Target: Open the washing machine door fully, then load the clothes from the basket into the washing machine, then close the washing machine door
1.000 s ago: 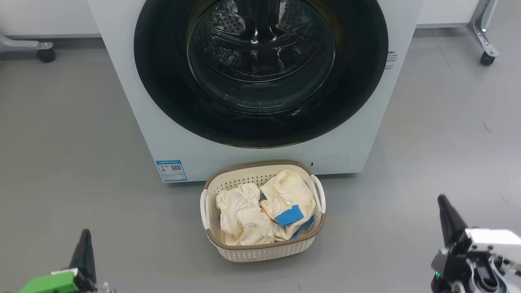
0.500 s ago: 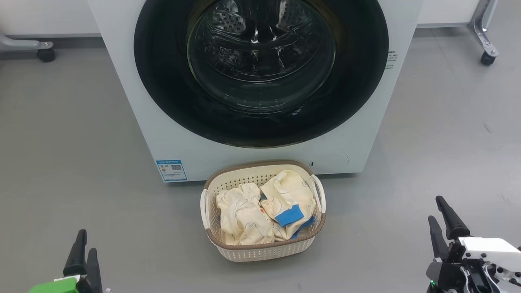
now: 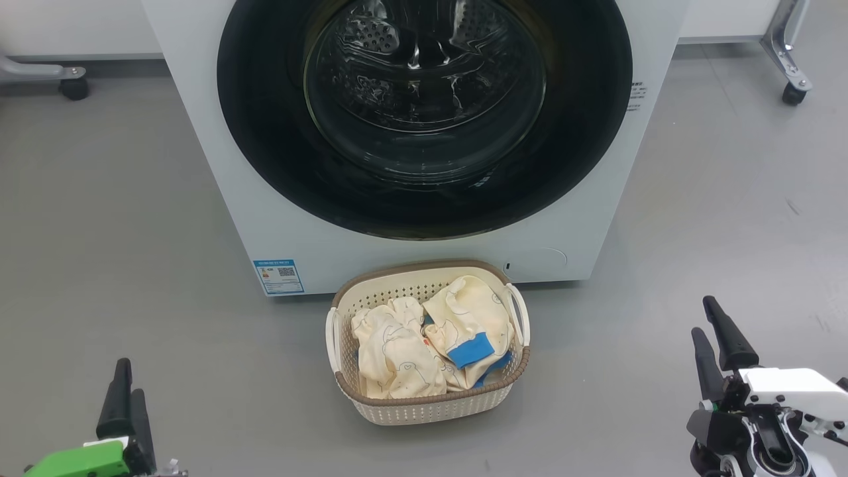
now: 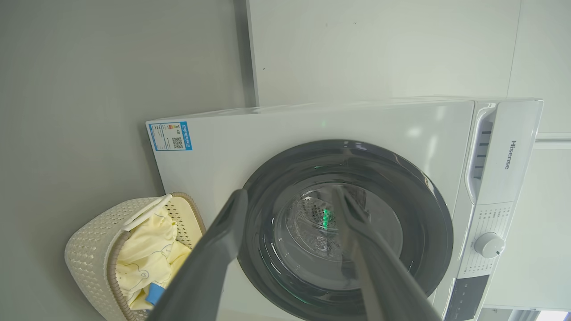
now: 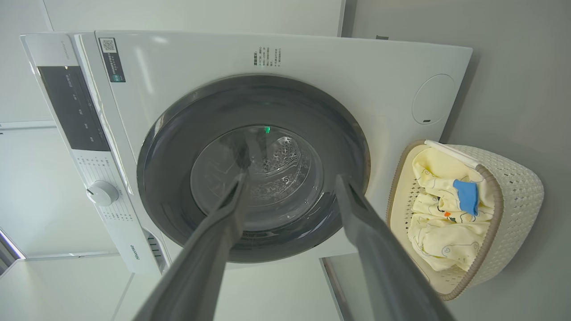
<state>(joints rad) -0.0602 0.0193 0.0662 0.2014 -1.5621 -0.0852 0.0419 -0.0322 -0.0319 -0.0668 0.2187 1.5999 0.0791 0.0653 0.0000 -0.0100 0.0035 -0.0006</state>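
Note:
The washing machine (image 3: 411,258) stands straight ahead, white, with its round black washing machine door (image 3: 265,132) shut flat against the front. On the floor before it sits the cream basket (image 3: 424,404), holding cream-yellow clothes (image 3: 424,338) with blue bands. My left gripper (image 3: 130,381) is low at the left, open and holding nothing. My right gripper (image 3: 703,317) is low at the right, also open and holding nothing. Both are well short of the basket. In the left wrist view the left gripper (image 4: 292,194) frames the door (image 4: 419,209); in the right wrist view the right gripper (image 5: 291,177) does the same.
Grey floor lies on both sides of the machine. A frame leg with a caster (image 3: 794,95) stands at the back right and another caster (image 3: 74,87) at the back left. The machine's control knob (image 4: 489,244) and dark panel (image 5: 71,107) sit above the door.
Both grippers have gone from shut to open. The right gripper has crept forward towards the machine; the left has shifted slightly. Basket, clothes and door are unmoved.

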